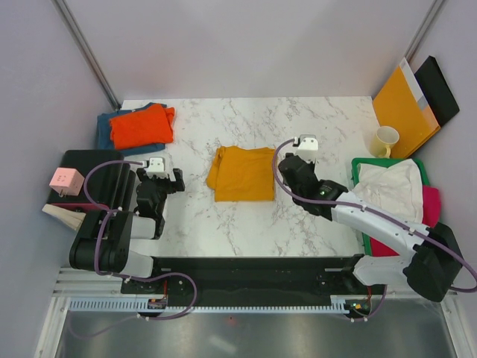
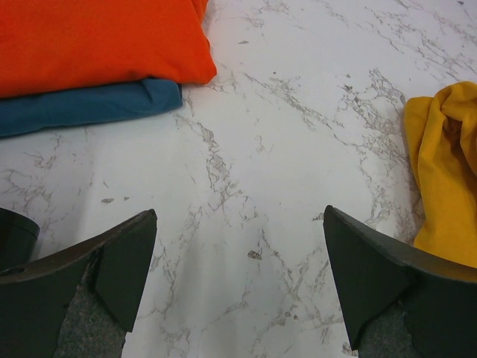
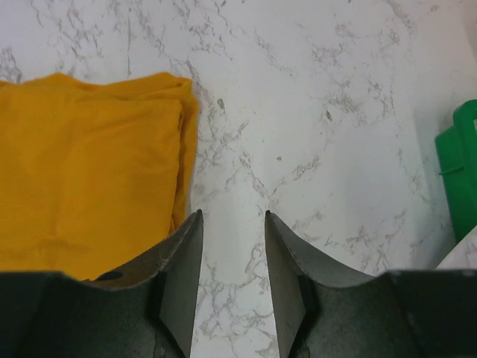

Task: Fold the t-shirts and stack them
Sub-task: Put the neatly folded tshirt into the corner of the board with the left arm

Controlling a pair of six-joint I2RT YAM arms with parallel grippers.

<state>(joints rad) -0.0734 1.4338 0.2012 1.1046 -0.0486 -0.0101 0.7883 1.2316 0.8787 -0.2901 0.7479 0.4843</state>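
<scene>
Mustard-yellow tee folded mid-table, not yet stacked.
Top: I count five tees, one per colour: the yellow, the orange tee on the teal tee far left, the white tee and magenta tee in one green bin. Left wrist: my left gripper is spread wide and empty. Right wrist: my right gripper is barely parted, pinching nothing, beside the yellow edge. Catching one layer could unravel the fold.
</scene>
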